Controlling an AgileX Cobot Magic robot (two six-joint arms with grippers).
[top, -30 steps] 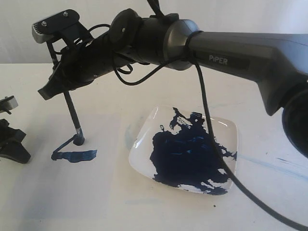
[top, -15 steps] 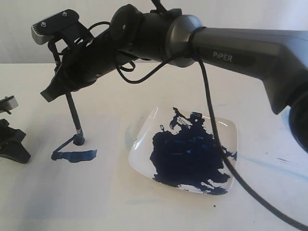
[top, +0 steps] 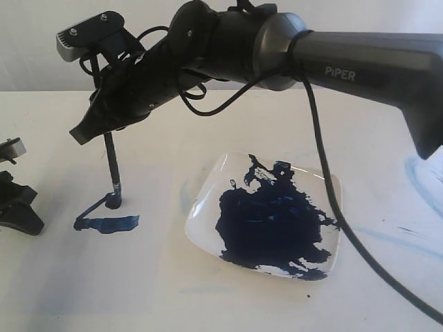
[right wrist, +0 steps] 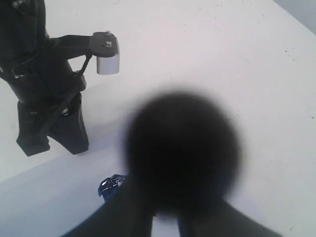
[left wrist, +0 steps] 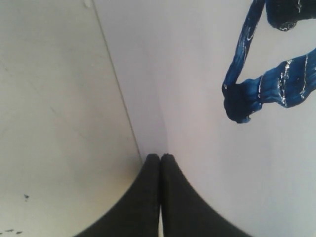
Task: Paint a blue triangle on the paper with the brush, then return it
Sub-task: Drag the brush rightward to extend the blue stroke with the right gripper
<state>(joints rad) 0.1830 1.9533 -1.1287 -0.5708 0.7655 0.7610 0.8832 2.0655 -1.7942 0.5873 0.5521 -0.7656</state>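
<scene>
- Exterior view: your right arm (top: 360, 62) reaches across to the left side of the scene, and the right fingers (top: 93, 124) are clamped on the brush (top: 111, 162).
- The brush stands nearly upright, with its tip touching the paper (top: 138, 187) at the upper end of the blue triangle (top: 107, 223).
- So far you have 2 strokes of the triangle. A thin line slants down from the tip to a corner, and a broad band runs from that corner toward the dish (top: 208, 187). The shape is not closed.
- The white square dish sits right of the strokes and apart from them. A dark-blue paint pool (top: 270, 221) covers most of it.
- A black cable (top: 325, 180) hangs from the arm in front of the dish.
- The left fingers (top: 17, 207) sit low at the left edge of the view, apart from the paint.
- Left wrist view: the left fingers (left wrist: 145, 197) are pressed together with nothing between them, above the paper's edge.
- Here the cream counter (left wrist: 49, 98) meets the paler paper (left wrist: 197, 98). The triangle's corner (left wrist: 242, 101) glistens wet on the sheet.
- Right wrist view: a blurred black knob (right wrist: 182, 153) fills the middle. It is the top of the brush handle, rising between the right fingers (right wrist: 118, 217).
- Beyond it you can see the left arm's black end (right wrist: 49, 113), and a bit of blue paint (right wrist: 111, 185) shows beside the handle.
</scene>
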